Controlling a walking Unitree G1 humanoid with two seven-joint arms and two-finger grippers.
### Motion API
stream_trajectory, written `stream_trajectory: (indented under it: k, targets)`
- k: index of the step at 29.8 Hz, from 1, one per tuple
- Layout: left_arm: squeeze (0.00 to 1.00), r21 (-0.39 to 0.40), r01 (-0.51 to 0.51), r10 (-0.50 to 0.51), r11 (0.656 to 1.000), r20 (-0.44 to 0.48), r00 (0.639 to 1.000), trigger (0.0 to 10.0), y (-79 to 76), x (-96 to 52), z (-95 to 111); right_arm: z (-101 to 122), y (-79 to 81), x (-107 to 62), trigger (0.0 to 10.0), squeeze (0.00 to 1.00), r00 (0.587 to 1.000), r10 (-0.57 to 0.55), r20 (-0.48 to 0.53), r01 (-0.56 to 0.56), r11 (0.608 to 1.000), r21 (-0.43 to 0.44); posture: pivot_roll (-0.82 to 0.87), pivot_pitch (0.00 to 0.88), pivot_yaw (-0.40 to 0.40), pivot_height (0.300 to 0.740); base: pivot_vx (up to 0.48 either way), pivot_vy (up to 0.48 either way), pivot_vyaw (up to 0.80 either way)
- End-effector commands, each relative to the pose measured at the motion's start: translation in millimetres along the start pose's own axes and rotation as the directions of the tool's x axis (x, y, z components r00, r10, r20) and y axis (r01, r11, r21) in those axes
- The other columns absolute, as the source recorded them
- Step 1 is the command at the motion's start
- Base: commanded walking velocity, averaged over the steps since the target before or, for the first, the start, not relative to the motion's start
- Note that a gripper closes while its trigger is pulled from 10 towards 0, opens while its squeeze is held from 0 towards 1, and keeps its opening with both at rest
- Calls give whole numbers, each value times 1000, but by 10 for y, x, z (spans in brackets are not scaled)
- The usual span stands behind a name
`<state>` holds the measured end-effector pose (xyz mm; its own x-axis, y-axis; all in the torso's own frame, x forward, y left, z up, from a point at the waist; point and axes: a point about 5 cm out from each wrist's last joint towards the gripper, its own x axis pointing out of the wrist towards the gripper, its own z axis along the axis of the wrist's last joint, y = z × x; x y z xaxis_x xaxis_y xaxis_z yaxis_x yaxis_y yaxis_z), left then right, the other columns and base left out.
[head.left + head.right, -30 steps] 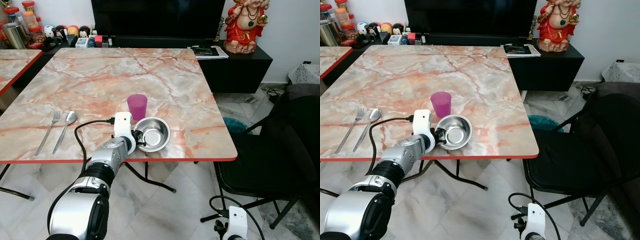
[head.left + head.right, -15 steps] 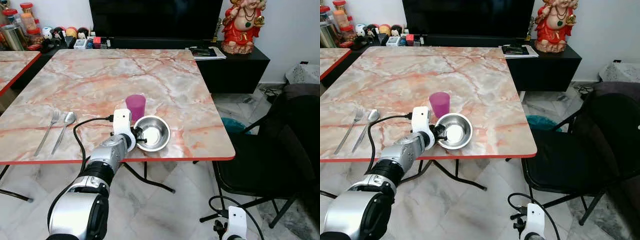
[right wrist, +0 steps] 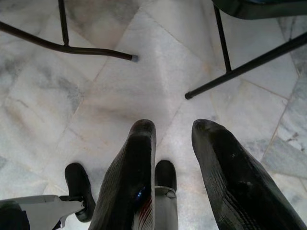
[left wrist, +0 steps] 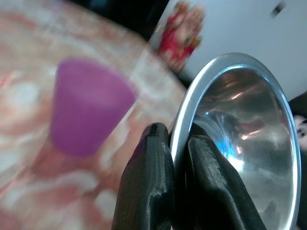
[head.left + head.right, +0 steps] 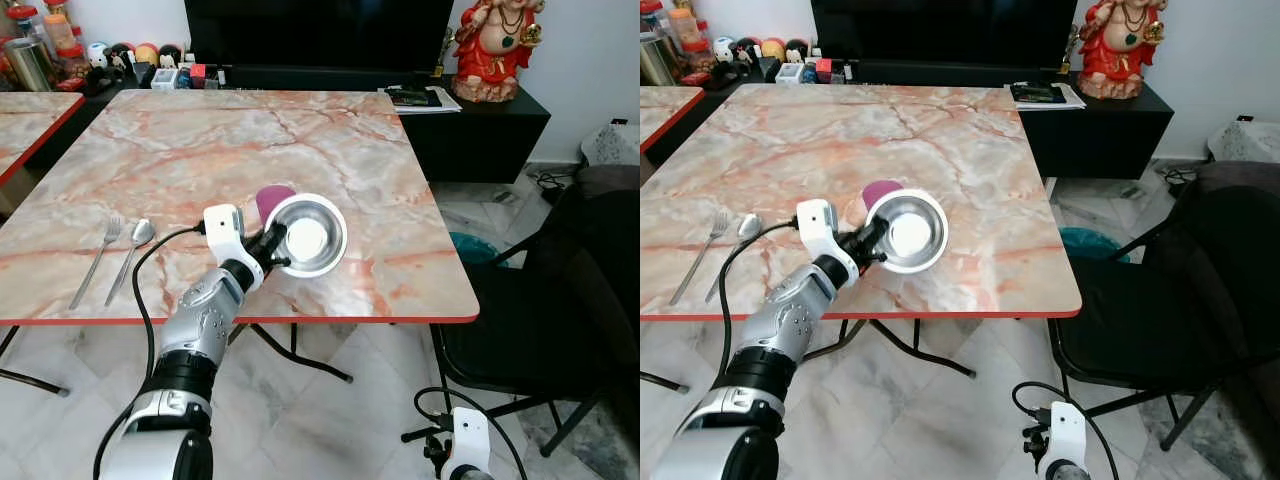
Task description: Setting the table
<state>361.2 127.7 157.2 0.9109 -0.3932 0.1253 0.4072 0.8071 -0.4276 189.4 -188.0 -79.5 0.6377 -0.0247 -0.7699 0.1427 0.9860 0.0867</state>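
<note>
A steel bowl (image 5: 308, 234) hangs above the marble table (image 5: 330, 150), tilted so its inside faces me. My left gripper (image 5: 274, 248) is shut on the bowl's rim (image 4: 192, 110), one finger inside and one outside. A purple cup (image 5: 270, 197) stands upright on the table just behind the bowl, partly hidden by it. A fork (image 5: 96, 261) and a spoon (image 5: 130, 257) lie side by side near the table's front left. My right gripper (image 3: 171, 143) hangs open above the floor.
A black chair (image 5: 560, 300) stands at the table's right side. A second marble table (image 5: 20, 120) is at the far left. Behind are a black TV stand with a red statue (image 5: 497, 50), papers (image 5: 418, 98) and several small jars.
My left gripper has lifted the bowl off the table and tipped it up, so it now covers part of the purple cup. The camera shifted slightly.
</note>
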Motion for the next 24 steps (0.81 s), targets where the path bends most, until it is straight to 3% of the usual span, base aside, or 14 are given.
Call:
stream_trajectory:
  k: [1, 4, 7, 9, 18, 24]
  targets:
    - [0, -4, 27, -26, 1000, 76, 997, 10000, -37, -15, 132, 26, -7, 5, 10000, 0, 1000, 4, 0, -4, 1000, -19, -35, 0, -64, 736, 0, 0, 0]
    - [0, 4, -15, 14, 1000, 185, 983, 10000, -25, -28, 330, 53, 9, 13, 10000, 0, 1000, 13, 4, -13, 999, -30, -24, 0, -72, 736, 0, 0, 0]
    - [0, 4, -195, 185, 981, 298, 936, 10000, 137, -54, 537, 47, 28, 14, 10000, 0, 1000, 27, -4, -27, 998, -51, -14, 0, -78, 736, 0, 0, 0]
    - [0, 2, -310, 289, 951, 354, 889, 10000, 250, -104, 615, 36, 51, 15, 10000, 0, 999, 37, -7, -37, 998, -59, -10, 0, -79, 736, 0, 0, 0]
    - [0, 52, -490, 416, 870, 453, 788, 10000, 371, -255, 691, 47, 80, 18, 10000, 0, 999, 47, 4, -47, 997, -56, -17, 0, -71, 736, 0, 0, 0]
    - [0, 78, -481, 400, 873, 448, 799, 10000, 312, -206, 642, 30, 100, 16, 10000, 0, 999, 51, 2, -51, 997, -55, -20, 0, -59, 736, 0, 54, 0]
